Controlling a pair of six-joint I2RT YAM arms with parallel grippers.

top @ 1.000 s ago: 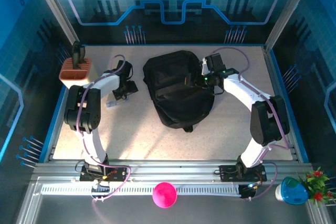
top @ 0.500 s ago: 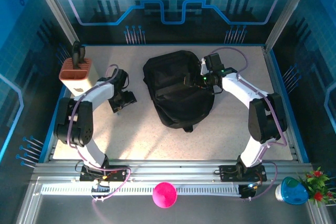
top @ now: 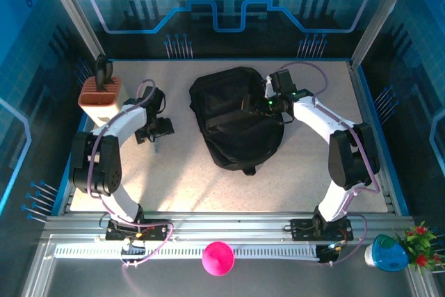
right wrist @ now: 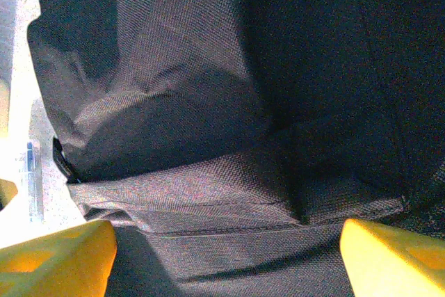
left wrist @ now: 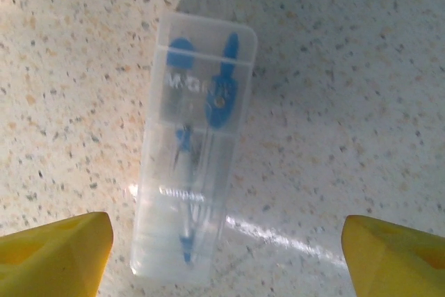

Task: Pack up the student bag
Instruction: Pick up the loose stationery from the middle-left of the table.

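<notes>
- the bag is black soft fabric, slumped and creased, the biggest thing on the desk; it is broad at its far end and narrows toward the near end.
- it lies at the middle of the desk, toward the far side, slightly right of centre.
- close up, the bag shows a fine woven texture, deep folds and a stitched seam across its lower part.
- the right gripper is over the bag's right part; the right gripper is released, its yellow fingers wide apart above the fabric.
- the left gripper is left of the bag, well apart from it; the left gripper is released, fingers spread.
- a clear case with a blue compass inside lies flat on the desk, not touched by either finger.
- a tan box stands at the far left, near the blue rim.
- the near edge of the desk is bare; a bare strip runs between the bag and the left arm.
</notes>
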